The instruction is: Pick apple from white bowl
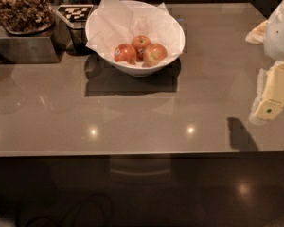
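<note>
Hand hangs over the right edge of the table, well apart from the white bowl; it is open. Inside, the apple rests front-right, seemingly cushioned by the paper lining.

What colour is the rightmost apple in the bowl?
The apple is red with a yellowish patch, camera view; the gripper hangs at right edge.
</note>
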You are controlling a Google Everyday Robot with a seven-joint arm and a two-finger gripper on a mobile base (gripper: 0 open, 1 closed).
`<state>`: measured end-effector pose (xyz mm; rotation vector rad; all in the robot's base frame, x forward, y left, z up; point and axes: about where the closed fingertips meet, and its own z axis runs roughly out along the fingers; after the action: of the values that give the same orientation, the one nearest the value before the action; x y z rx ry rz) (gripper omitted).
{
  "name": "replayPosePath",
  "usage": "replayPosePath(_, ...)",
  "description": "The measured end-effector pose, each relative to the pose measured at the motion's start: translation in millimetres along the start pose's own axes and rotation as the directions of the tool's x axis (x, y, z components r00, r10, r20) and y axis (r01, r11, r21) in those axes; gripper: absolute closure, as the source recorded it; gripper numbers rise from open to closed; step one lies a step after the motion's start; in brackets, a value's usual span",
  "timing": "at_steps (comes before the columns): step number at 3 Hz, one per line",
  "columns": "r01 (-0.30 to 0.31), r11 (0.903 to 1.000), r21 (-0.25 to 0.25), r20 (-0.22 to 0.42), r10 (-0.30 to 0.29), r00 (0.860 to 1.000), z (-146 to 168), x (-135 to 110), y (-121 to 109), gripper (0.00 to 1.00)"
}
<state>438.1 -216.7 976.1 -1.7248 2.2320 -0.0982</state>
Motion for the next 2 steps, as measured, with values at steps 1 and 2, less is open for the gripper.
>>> replayPosePath(1, 0.0, 1.0, 0.0, 0.0, 0.0, 1.0, 0.0, 0.0, 0.0, 0.0)
replayPosePath(2, -0.052, 0.998, 0.036, 0.059, 0.05, 0.997, -3.4, -1.3, -8.5, 0.0)
